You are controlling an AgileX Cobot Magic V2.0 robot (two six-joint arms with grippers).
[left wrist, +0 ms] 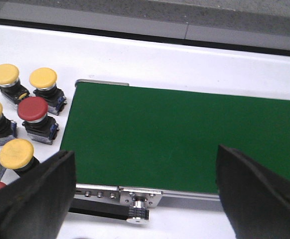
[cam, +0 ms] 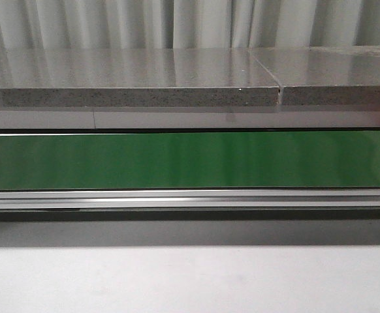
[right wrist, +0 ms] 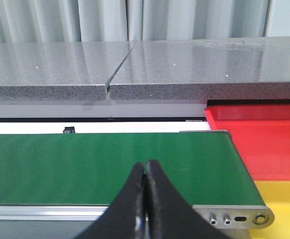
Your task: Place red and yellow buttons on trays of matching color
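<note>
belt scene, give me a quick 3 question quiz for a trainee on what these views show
1. True or false: a button is riding on the green belt.
2. Which gripper is open, left or right?
3. Multiple choice: beside the belt's end in the right wrist view lie A) a blue tray, B) a red tray and a yellow tray, C) only a yellow tray.

Key
1. False. The belt is bare in all three views; the buttons stand on the white table beside its end.
2. Left. The right gripper's fingers are pressed together with nothing between.
3. B.
</note>
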